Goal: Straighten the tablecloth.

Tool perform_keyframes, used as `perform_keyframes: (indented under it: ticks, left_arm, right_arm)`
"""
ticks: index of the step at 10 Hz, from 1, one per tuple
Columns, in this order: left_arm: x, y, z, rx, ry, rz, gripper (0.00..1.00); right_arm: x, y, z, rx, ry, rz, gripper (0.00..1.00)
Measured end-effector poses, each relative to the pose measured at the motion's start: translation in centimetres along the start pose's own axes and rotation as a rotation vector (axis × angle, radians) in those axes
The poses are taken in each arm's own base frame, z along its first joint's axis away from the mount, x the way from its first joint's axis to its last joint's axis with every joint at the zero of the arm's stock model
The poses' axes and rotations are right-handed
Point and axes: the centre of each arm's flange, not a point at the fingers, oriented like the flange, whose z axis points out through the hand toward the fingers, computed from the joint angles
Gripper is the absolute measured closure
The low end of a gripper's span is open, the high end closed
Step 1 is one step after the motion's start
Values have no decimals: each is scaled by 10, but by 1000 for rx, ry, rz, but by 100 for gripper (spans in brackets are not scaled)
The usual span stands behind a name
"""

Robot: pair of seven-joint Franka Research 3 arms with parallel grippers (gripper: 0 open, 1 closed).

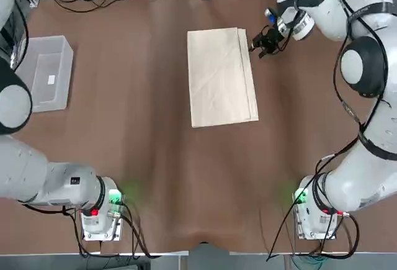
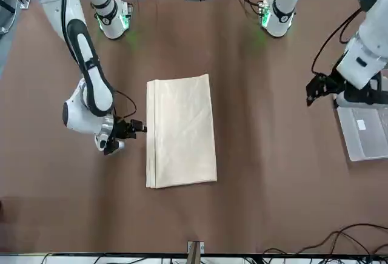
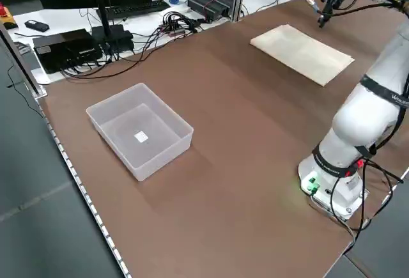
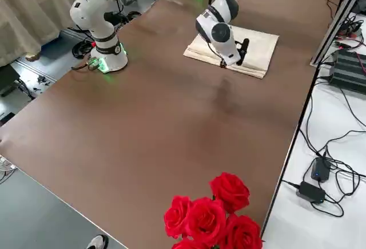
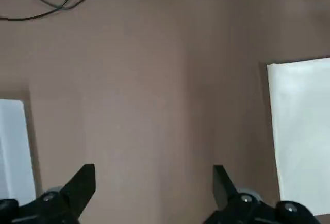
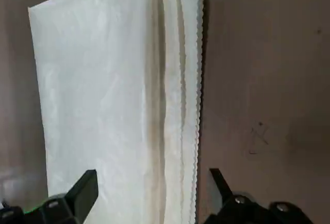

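The tablecloth (image 1: pixel 222 77) lay folded into a rectangle in the upper middle of the top view, on the brown table covering (image 1: pixel 155 177). The right gripper (image 1: pixel 257 45) hung just off its upper right corner, fingers spread. Only the right wrist view showed the stacked, scalloped layer edges (image 6: pixel 192 105). The left gripper (image 2: pixel 314 89) was also spread — at the right of the front view, beside the clear plastic bin (image 2: pixel 364 133). Only the right side view caught red roses (image 4: pixel 211 212). No writing was readable.

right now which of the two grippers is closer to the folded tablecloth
The right gripper: it hovers open beside the tablecloth at its layered edge. The left gripper is open far away, near the plastic bin.
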Motion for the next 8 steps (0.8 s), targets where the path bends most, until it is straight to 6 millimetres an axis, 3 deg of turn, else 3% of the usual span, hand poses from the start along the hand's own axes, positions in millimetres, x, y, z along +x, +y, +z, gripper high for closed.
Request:
perform_keyframes:
  ticks: [3,8]
  left_arm:
    - [-22,-30,3,-15,-43,-52,0]
    - [-23,-37,8,-17,-55,-62,0]
  right_arm:
    - [-9,29,37,73,53,-19,5]
    - [-12,19,53,93,55,-22,6]
